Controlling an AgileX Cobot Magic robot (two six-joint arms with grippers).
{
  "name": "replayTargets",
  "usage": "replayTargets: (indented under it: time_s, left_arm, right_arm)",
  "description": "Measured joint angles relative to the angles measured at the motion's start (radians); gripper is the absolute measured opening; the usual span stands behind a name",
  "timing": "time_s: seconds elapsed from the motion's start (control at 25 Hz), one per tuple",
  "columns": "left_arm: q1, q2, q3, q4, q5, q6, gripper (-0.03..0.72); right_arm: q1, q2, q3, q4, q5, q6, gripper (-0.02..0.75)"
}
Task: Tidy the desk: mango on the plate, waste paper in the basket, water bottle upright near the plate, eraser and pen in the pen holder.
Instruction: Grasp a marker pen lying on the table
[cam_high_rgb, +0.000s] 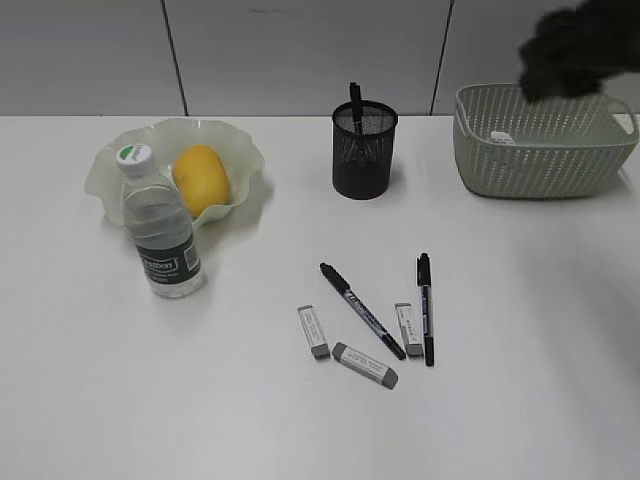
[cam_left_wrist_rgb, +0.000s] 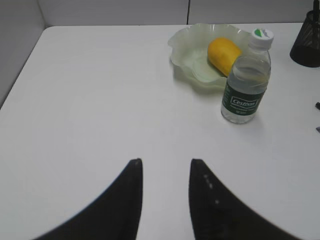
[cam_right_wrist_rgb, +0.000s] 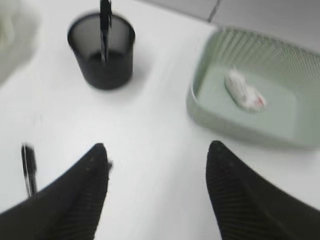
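Left wrist view: water bottle (cam_left_wrist_rgb: 245, 80) label reads "Cestbon".

Bright, even overhead light, soft shadows, mild table (cam_high_rgb: 200, 400) glare; right wrist view motion-blurred, others sharp.

The exterior view looks down at a slant across the table (cam_high_rgb: 300, 430) toward its far edge. The left wrist camera faces the far-left corner; the right wrist camera hovers near the far-right. Both wrist views catch the pen holder (cam_left_wrist_rgb: 306, 45).
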Motion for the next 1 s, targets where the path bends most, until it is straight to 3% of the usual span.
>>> replayTargets:
  time_s: [0.24,0.52,0.72,1.0]
  left_arm:
    - [0.000,0.060,0.000,0.000,-0.002,0.000,0.237]
    - [0.000,0.068,0.000,-0.032,-0.002,0.061,0.251]
    - [0.000,0.245,-0.029,-0.166,-0.019,0.128,0.292]
    - [-0.003,0.657,-0.139,-0.356,-0.192,0.226,0.298]
  right_arm:
    - [0.000,-0.511,0.284,0.017,0.370,0.027,0.472]
    - [0.000,-1.161,0.566,0.027,0.498,0.044,0.433]
    - [0.001,-1.405,0.626,0.033,0.492,0.041,0.432]
    - [0.002,-1.425,0.670,0.047,0.350,0.035,0.408]
